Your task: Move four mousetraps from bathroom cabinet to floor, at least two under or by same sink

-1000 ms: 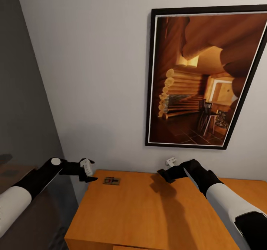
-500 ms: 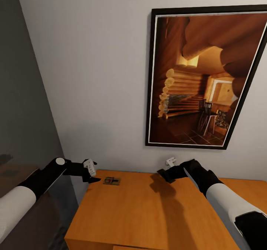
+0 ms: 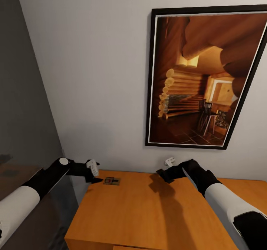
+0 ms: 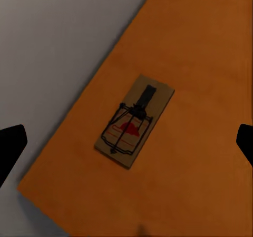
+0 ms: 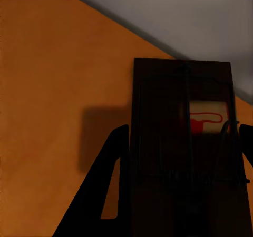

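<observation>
Left pincer (image 3: 92,172) hung spread wide, empty, just beside the mousetrap (image 3: 111,181) lying flat near the cabinet's (image 3: 148,213) back-left corner, seemingly lined up to straddle it. Right pincer (image 3: 165,174) was clamped on a second mousetrap (image 5: 182,158), held above the cabinet top for carrying, by the framed picture (image 3: 207,79).

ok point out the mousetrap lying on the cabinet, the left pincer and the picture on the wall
mousetrap (image 4: 135,122): left wrist view, on its wire spring.
left pincer (image 3: 93,173): head view, between its fingertips.
picture (image 3: 207,76): head view, on the log cabin print.
</observation>
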Available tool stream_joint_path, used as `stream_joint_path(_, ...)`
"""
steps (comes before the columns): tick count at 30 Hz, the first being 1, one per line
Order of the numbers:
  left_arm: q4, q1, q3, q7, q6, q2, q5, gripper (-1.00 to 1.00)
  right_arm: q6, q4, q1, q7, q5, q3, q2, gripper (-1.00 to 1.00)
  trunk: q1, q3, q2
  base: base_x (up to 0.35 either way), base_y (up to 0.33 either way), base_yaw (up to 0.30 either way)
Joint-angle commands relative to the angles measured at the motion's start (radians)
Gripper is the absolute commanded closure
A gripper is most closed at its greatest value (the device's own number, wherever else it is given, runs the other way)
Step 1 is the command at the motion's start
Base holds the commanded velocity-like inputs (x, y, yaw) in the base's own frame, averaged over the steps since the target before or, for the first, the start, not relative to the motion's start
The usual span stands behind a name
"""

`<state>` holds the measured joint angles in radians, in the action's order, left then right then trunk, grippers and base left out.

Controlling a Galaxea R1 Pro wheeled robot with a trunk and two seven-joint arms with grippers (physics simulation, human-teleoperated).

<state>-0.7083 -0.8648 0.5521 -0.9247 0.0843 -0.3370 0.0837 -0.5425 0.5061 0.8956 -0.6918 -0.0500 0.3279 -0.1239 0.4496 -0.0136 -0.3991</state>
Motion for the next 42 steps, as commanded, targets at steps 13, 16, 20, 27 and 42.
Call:
stream_joint_path(13, 0.000, 0.000, -0.001, 0.006, 0.010, 0.064, 0.109, -1.00, -0.002, 0.002, 0.000, -0.006, -0.004, 0.003, 0.004, 1.00, 0.000, 0.001, -0.001, 0.090, 0.081, 0.000)
stream_joint_path(16, 0.003, 0.000, 0.000, 0.006, 0.009, 0.077, 0.119, -1.00, -0.002, 0.002, 0.000, -0.006, -0.004, 0.003, 0.004, 1.00, 0.000, 0.001, -0.001, 0.003, 0.003, 0.000)
stream_joint_path(20, 0.009, 0.000, 0.031, 0.006, 0.004, 0.092, 0.120, -1.00, -0.002, 0.001, 0.000, -0.007, -0.004, 0.003, 0.004, 1.00, 0.000, 0.001, -0.001, 0.000, 0.000, 0.000)
stream_joint_path(27, 0.010, 0.000, 0.102, 0.000, -0.013, 0.129, 0.119, -1.00, -0.002, 0.002, 0.000, -0.006, -0.004, 0.003, 0.005, 1.00, 0.000, 0.001, -0.001, 0.000, 0.000, 0.000)
stream_joint_path(42, 0.053, 0.000, 0.134, -0.006, -0.191, 0.097, 0.118, -1.00, -0.002, 0.001, 0.000, -0.006, -0.004, 0.003, 0.006, 1.00, 0.000, 0.001, -0.001, 0.000, 0.000, 0.000)
